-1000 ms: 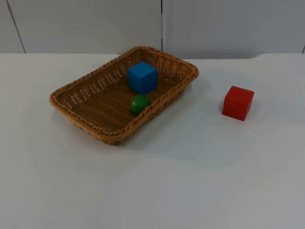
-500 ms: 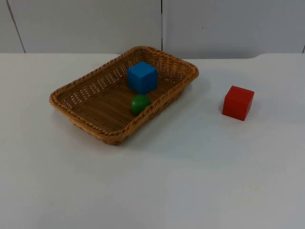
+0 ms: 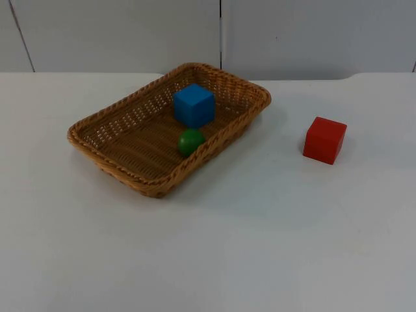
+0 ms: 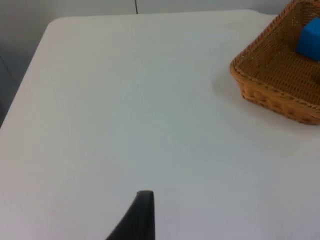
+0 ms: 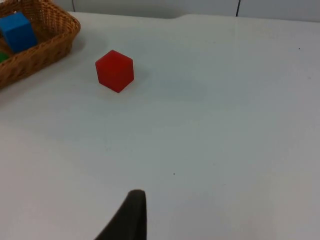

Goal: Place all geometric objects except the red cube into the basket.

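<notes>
Sitting on the white surface [image 3: 260, 247], the wicker basket [image 3: 104, 140] holds the blue cube [image 3: 194, 104] toward its 1 o'clock corner and the green ball [image 3: 190, 142] just beside it at 6 o'clock, against the near rim. At 3 o'clock from the basket, well apart, the red cube [image 3: 324, 140] rests on the bare surface. Each arm waits off to its side: the left tool [image 4: 141, 215] hangs over the surface well away from the basket, the right tool [image 5: 131, 215] well away from the red cube; whether either is spread or pressed together cannot be told.
</notes>
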Available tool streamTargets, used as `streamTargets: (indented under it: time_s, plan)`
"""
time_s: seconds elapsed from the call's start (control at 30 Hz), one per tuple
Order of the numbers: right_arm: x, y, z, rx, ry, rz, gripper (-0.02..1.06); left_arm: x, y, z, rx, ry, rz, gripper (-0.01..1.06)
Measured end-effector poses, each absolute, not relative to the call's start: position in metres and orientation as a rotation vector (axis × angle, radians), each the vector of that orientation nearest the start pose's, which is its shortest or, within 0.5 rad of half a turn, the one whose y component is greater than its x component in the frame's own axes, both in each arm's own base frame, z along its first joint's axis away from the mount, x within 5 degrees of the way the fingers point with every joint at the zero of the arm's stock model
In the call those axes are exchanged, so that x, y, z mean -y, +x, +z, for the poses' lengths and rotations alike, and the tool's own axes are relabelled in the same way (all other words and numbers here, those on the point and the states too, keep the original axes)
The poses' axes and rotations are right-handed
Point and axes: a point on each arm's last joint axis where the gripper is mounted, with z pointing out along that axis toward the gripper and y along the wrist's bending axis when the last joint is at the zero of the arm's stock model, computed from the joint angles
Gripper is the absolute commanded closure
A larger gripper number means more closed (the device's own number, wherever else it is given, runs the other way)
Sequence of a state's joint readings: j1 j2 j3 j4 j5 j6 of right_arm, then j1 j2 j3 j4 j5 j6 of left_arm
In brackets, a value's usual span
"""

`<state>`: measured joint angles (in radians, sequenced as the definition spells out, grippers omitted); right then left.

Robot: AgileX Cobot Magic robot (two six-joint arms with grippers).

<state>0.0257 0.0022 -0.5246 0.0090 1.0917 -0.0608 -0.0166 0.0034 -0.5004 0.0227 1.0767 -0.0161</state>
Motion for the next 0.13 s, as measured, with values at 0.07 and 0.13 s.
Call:
streamTargets:
  time_s: [0.07, 0.13]
  plan:
    - [-0.0005, -0.0087, 0.2816, -2.051, -0.089, -0.011, -0.01, -0.0016, -0.0051, 0.2761, -2.063, 0.000, 0.002, 0.00]
    - [-0.0004, -0.0087, 0.2816, -2.051, -0.089, -0.012, -0.01, -0.0016, -0.0051, 0.2761, -2.063, 0.001, 0.003, 0.00]
